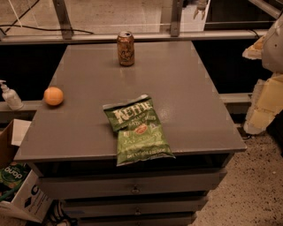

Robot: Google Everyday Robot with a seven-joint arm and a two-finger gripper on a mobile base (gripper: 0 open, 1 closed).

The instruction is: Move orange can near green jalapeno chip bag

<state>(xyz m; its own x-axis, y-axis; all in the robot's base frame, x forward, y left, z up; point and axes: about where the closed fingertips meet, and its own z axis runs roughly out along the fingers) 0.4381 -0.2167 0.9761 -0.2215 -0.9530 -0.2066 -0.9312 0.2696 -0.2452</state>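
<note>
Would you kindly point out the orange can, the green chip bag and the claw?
orange can [125, 48]: camera view, label middle.
green chip bag [137, 130]: camera view, bag centre.
claw [201, 9]: camera view, right edge, its lower end.

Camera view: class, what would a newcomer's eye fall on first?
The green jalapeno chip bag lies flat at the front edge of the grey table. The orange can stands upright near the far edge, a round orange fruit sits at the left edge, and the gripper hangs at the right edge, beside the table.

One orange can, one green jalapeno chip bag, one fruit, one end effector at right.
</note>
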